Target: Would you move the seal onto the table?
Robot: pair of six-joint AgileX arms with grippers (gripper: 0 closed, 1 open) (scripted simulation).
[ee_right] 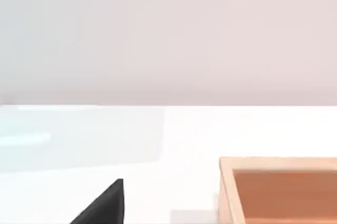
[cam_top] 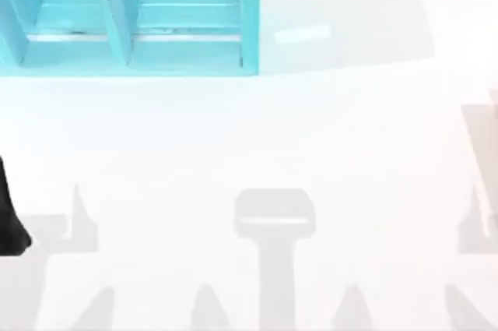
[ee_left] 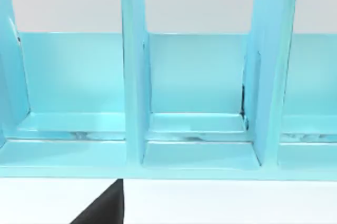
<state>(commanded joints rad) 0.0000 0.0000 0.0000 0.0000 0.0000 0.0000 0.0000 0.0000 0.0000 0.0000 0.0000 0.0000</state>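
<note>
The seal is out of view. The white table (cam_top: pixel 257 144) spreads across the top view, and it also shows in the right wrist view as table (ee_right: pixel 158 139). At the table's left edge I see a black part of my left arm (cam_top: pixel 11 218). A black part of my left gripper (ee_left: pixel 104 206) shows in the left wrist view, a short way in front of the turquoise shelf unit (ee_left: pixel 134 76). A black part of my right gripper (ee_right: pixel 104 206) hangs over bare table in the right wrist view.
The turquoise shelf unit (cam_top: pixel 128 15) with upright dividers stands at the table's back left. A tan open box (ee_right: pixel 279 187) with a raised rim sits on the table close to my right gripper.
</note>
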